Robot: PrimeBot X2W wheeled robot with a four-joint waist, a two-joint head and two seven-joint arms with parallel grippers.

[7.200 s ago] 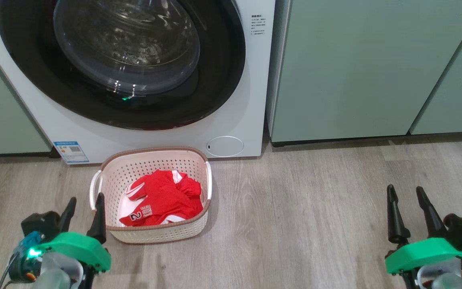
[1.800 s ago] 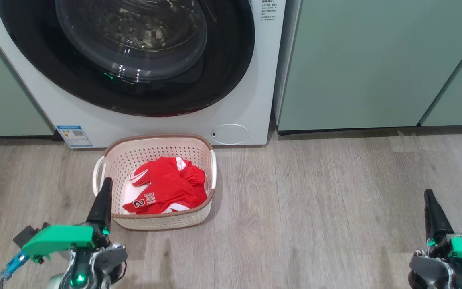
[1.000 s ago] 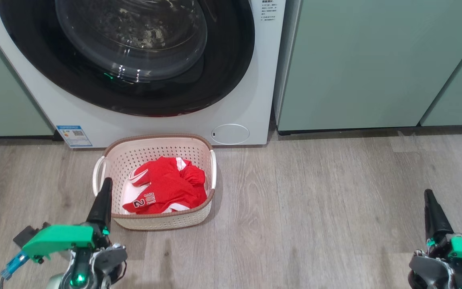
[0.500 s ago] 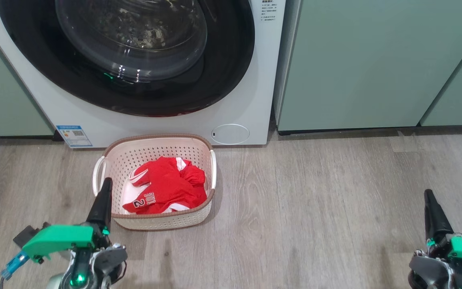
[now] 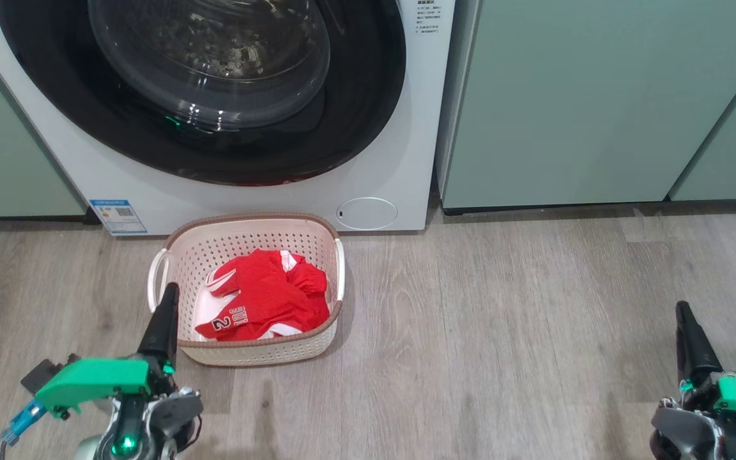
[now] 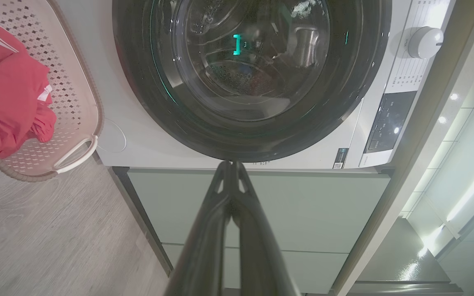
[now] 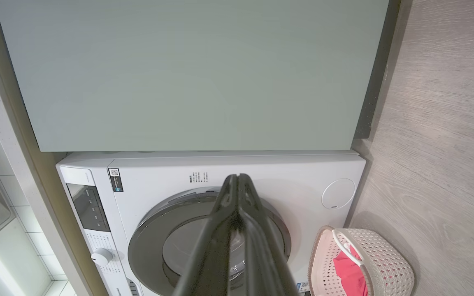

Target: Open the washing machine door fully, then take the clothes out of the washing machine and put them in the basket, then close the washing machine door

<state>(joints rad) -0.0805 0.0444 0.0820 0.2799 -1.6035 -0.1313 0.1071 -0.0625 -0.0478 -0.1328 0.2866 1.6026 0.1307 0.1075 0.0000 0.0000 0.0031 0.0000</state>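
The left gripper (image 5: 169,292) and right gripper (image 5: 682,310) each have long, tapering black fingers (image 6: 214,222) with narrow slots near the tips, set in a bright green cover (image 5: 96,383) over silvery-grey wrist metal. The left wrist carries a blue plug (image 5: 22,423) and a small glowing green light (image 5: 124,445)

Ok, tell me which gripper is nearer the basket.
Left. The left gripper sits at the near left corner of the basket; the right gripper is far off to its right.
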